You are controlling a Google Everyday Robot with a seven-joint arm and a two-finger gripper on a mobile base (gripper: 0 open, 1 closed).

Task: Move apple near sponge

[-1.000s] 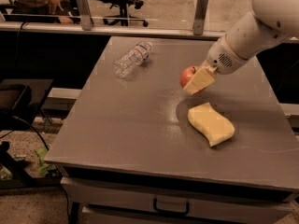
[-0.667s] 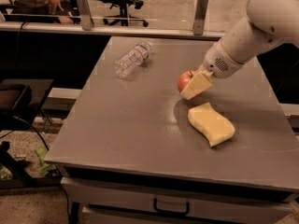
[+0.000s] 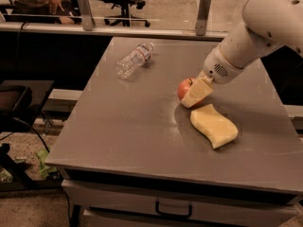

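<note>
The red apple (image 3: 185, 87) sits at the middle right of the grey table (image 3: 132, 126), just above the upper left end of the pale-yellow wavy sponge (image 3: 213, 126). My gripper (image 3: 195, 94) comes in from the upper right on the white arm and is opening at the apple, its pale block-shaped finger (image 3: 198, 92) covering the apple's right side. The apple is low over the table, close to the sponge; I cannot tell whether it touches the surface.
A clear plastic bottle (image 3: 134, 60) lies on its side at the table's far left. A glass partition with metal posts (image 3: 204, 14) runs behind the table. Office chairs and a person are beyond it. A drawer handle (image 3: 173, 210) is below the front edge.
The gripper with the apple has moved down and toward the front, closer to the sponge. The sponge and bottle have not moved.
</note>
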